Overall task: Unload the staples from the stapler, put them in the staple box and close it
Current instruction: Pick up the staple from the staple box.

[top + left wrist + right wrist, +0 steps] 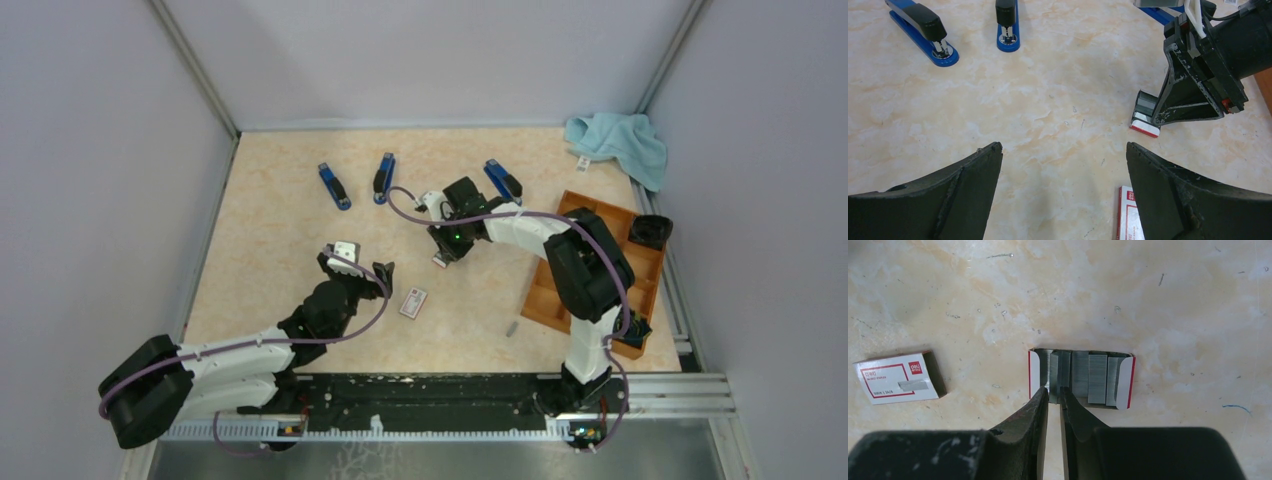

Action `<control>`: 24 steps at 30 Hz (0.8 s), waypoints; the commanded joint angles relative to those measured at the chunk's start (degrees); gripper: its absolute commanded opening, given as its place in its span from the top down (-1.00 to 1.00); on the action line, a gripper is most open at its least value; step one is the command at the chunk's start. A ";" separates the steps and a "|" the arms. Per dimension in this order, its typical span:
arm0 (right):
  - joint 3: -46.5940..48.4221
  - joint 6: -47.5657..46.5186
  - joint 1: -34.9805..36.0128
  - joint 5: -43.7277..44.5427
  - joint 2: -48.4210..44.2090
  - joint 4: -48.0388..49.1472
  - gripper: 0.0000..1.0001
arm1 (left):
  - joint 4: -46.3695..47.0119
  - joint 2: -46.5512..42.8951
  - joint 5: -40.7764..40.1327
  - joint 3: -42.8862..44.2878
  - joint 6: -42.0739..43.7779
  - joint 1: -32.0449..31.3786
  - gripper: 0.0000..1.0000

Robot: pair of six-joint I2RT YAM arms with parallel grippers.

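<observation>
- Pinching narrow, my right gripper (1054,391) has its tips down in the open staple tray (1033,374). A strip of staples (1056,371) looks caught between them at the tray's left end.
- To do this step well, I judge the strip should line up with the other strips (1097,378) lying in the tray and go down flat. Then I should part the fingers only slightly, so they don't flick the neighbours out.
- That tray is light card on the bare table (1173,300). A sideways drag would shove it, so I'd lift straight up.
- The white box sleeve (898,377) lies apart, to the tray's left.
- My left gripper (1063,146) hangs spread wide and empty, too far away to steady the tray.
- The blue staplers (335,186) lie at the far side. I cannot tell which are loaded.
</observation>
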 commanded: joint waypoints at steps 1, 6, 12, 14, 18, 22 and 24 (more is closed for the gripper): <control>1.74 0.64 -0.27 -1.56 -0.79 0.31 0.70 | 1.18 -0.34 -0.33 -0.04 -0.19 0.32 -0.97; 1.87 0.60 -0.22 -2.15 -0.43 -0.02 0.74 | 1.17 -0.33 -0.28 -0.04 -0.24 0.37 -0.97; 2.24 0.60 -0.27 -2.27 0.18 -0.46 0.74 | 1.18 -0.35 -0.33 -0.03 -0.25 0.36 -0.97; 2.32 0.54 -0.30 -2.29 0.45 -0.66 0.74 | 1.17 -0.36 -0.33 -0.10 -0.25 0.39 -0.98; 2.43 0.52 -0.36 -2.18 0.64 -0.69 0.75 | 1.18 -0.44 -0.33 -0.12 -0.23 0.35 -0.98; 2.28 0.61 -0.40 -2.32 -0.08 -0.36 0.93 | 1.18 -0.45 -0.33 -0.10 -0.25 0.35 -0.97; 2.06 0.56 -0.44 -2.38 -0.50 -0.05 1.00 | 1.18 -0.44 -0.30 -0.12 -0.24 0.34 -0.98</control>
